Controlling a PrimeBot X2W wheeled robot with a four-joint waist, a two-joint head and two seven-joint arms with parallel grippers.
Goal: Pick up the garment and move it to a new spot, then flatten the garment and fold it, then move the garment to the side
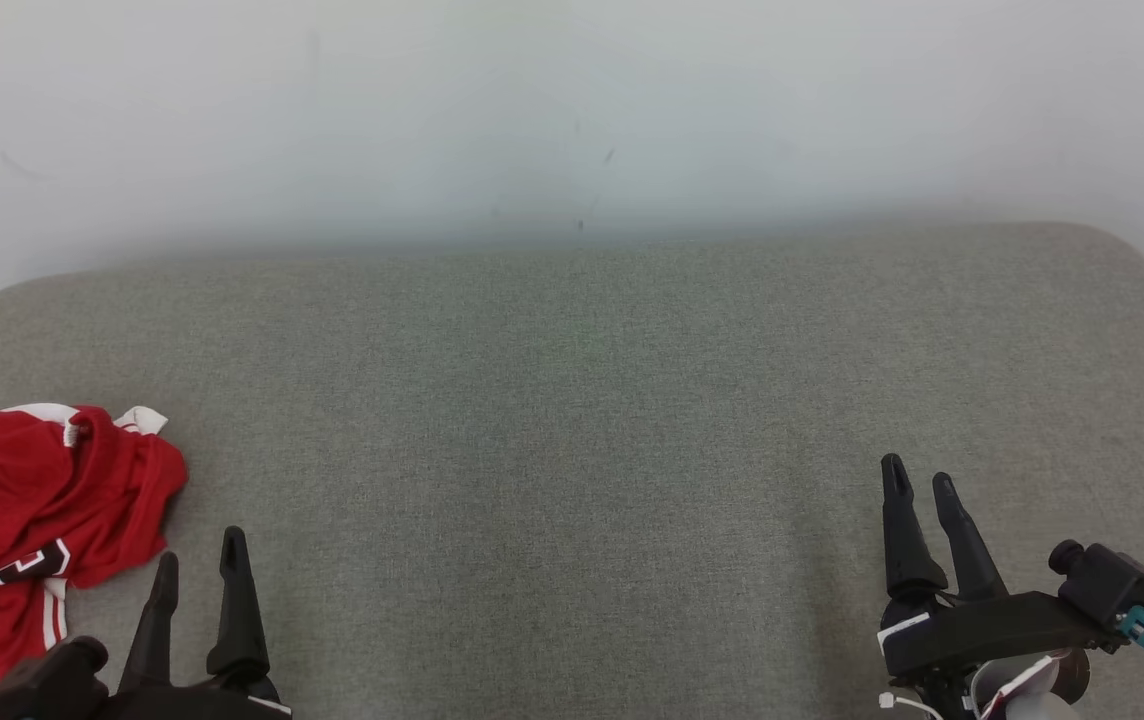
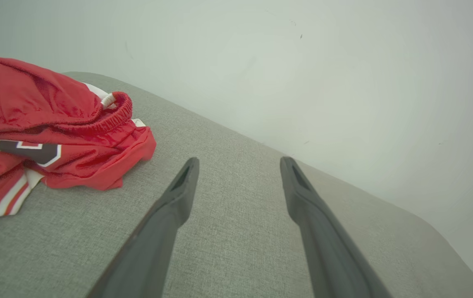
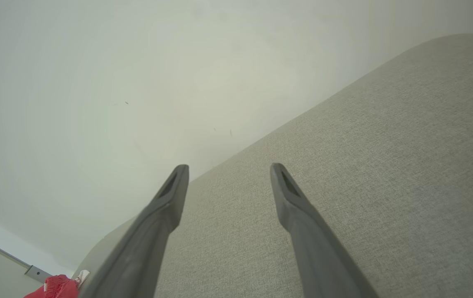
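The garment [image 1: 22, 520] is a crumpled red jersey with white trim and black lettering, heaped at the left edge of the grey cushioned surface [image 1: 572, 420]. The left wrist view has the garment [image 2: 42, 132] at the upper left, and a red scrap of the garment [image 3: 56, 286] peeks into the right wrist view's bottom left. My left gripper [image 1: 200, 555] stands open just right of the heap, apart from it, with nothing between its fingers. My right gripper [image 1: 920, 478] is open over bare cushion at the lower right, far from the cloth.
A pale wall [image 1: 572, 110] rises directly behind the cushion's far edge. The grey surface has rounded corners at the back left and back right. A strip of skirting [image 3: 34, 271] runs along the wall's foot beyond the cushion's right end.
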